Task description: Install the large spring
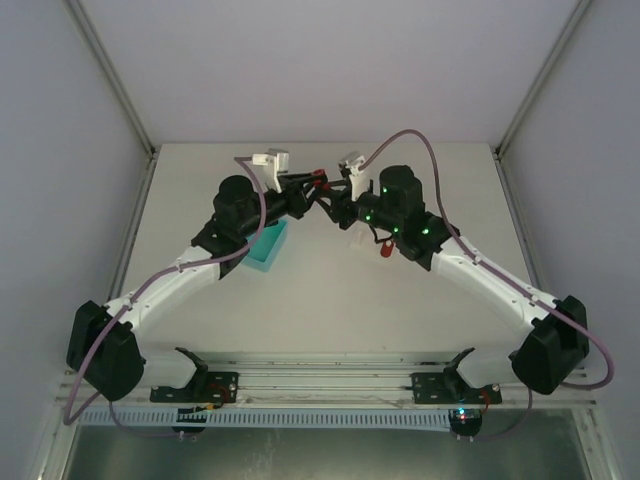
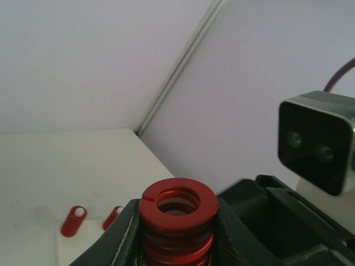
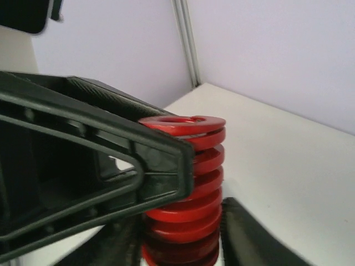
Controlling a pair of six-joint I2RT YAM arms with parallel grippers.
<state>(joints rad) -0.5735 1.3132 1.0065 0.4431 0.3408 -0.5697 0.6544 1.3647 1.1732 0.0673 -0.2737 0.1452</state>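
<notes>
The large red coil spring [image 2: 177, 221] stands upright between the arms, above the off-white table [image 1: 330, 300]. The left gripper [image 2: 177, 241] clenches its coils, and the right gripper [image 3: 183, 244] is opening around them. One grip should probably hold firm and square while the other guides. Two small red springs [image 2: 74, 220] and a turquoise box [image 1: 268, 246] lie below, within pale walls [image 1: 320, 60].

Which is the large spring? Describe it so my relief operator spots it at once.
Go to the far middle of the white table, where the left gripper and right gripper meet. The left one grips a fat red coil spring, standing upright. Unlike the two small red springs lying on the table, it is thick and held between fingers.
</notes>
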